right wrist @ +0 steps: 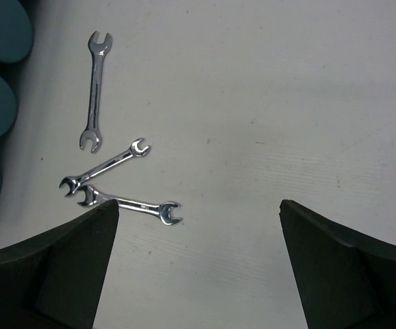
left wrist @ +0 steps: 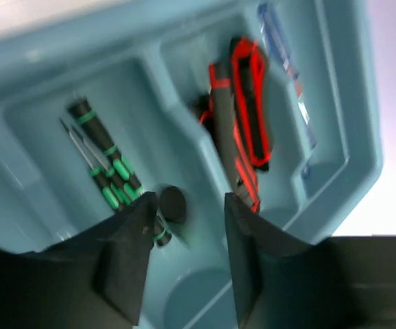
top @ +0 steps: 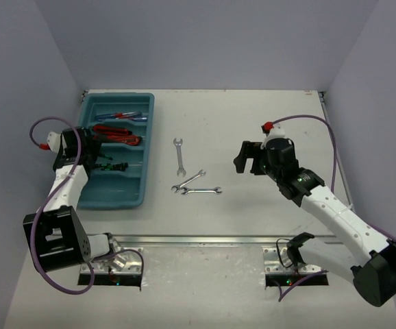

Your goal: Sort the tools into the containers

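Note:
The teal tray (top: 126,195) stands at the left and holds tools in its long compartments. Blue-handled screwdrivers (left wrist: 288,65) lie in one compartment, red-and-black tools (left wrist: 242,123) in the one beside it, and black-green screwdrivers (left wrist: 105,168) in a third. My left gripper (left wrist: 189,200) hangs open over the tray (left wrist: 335,137), nothing between its fingers. One black-green screwdriver's end (left wrist: 172,203) lies just by the left finger. Three silver wrenches (right wrist: 94,92) (right wrist: 105,166) (right wrist: 131,204) lie on the table. My right gripper (right wrist: 199,205) is wide open above bare table, right of them.
The wrenches (top: 179,154) (top: 199,190) lie mid-table between the tray and my right gripper (top: 242,159). Grey walls enclose the table on three sides. Metal mounting plates (top: 116,264) sit at the near edge by the arm bases.

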You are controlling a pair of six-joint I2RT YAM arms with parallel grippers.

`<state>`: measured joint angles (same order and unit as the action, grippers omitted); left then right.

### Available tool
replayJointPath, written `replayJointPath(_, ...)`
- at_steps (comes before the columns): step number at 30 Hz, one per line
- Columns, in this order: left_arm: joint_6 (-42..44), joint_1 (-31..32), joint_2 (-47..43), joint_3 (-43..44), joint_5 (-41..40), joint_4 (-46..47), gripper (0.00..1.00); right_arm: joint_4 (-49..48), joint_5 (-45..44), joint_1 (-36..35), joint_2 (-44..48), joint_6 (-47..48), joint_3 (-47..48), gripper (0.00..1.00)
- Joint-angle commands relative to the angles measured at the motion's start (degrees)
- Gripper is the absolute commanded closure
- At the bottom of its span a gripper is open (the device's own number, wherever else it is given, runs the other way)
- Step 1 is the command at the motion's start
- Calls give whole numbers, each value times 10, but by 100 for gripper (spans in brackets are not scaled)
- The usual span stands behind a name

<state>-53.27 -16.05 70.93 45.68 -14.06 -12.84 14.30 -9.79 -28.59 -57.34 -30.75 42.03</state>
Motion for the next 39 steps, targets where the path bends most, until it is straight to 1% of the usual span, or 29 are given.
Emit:
replayJointPath(1,-7,-3,4,-18,38,47,18,-21,5,1,-31,-30,17,1)
replayJointPath(2,-10,-3,2,-19,41,45,6,-21,2,-2,-41,-38,20,1)
replayJointPath(3,-9,-3,-2,-18,46,40,0,-19,-6,-8,-54,-47,24,1)
replayJointPath(5,-1,-4,-15,-14,69,29,0,-9,-33,-26,-84,-56,40,1)
replayJointPath(10,85,5,-103,-6,231,44,0,31,-96,-79,-204,-58,118,1)
replayJointPath(11,107,26,-128,-5,247,48,0,39,-106,-87,-223,-58,139,1)
replayJointPath(12,119,53,-146,-2,246,53,0,46,-110,-90,-239,-62,156,1)
replayJointPath(15,190,206,-131,61,158,21,0,85,-121,-90,-277,-100,185,1)
replayJointPath(16,206,257,-104,93,100,1,0,106,-136,-90,-276,-112,188,1)
replayJointPath(17,235,317,-64,133,23,-35,0,133,-164,-88,-271,-133,194,1)
replayJointPath(18,247,370,-11,176,4,-49,0,144,-175,-86,-263,-135,193,1)
replayJointPath(19,259,384,12,190,-4,-60,0,148,-178,-82,-243,-129,187,1)
replayJointPath(22,287,438,149,259,-14,-79,0,154,-188,-66,-170,-116,134,1)
replayJointPath(24,290,453,218,301,-33,-95,0,154,-194,-49,-113,-99,112,1)
replayJointPath(25,292,457,257,329,-30,-107,0,153,-191,-33,-76,-86,83,1)
replayJointPath(26,291,457,268,342,-25,-109,0,154,-183,-24,-65,-76,78,1)
replayJointPath(28,285,457,349,369,-24,-114,0,153,-159,-9,12,-54,46,1)
replayJointPath(30,271,457,395,394,-44,-126,1,153,-135,-7,39,-29,34,1)
replayJointPath(32,252,456,412,396,-58,-128,3,153,-123,-6,51,-17,23,1)
replayJointPath(34,243,455,432,395,-61,-122,8,153,-117,-6,52,-7,11,1)
replayJointPath(37,235,453,461,404,-47,-119,15,149,-106,-6,42,-4,3,1)
replayJointPath(39,225,447,484,409,-33,-122,20,136,-82,-6,42,2,-9,1)
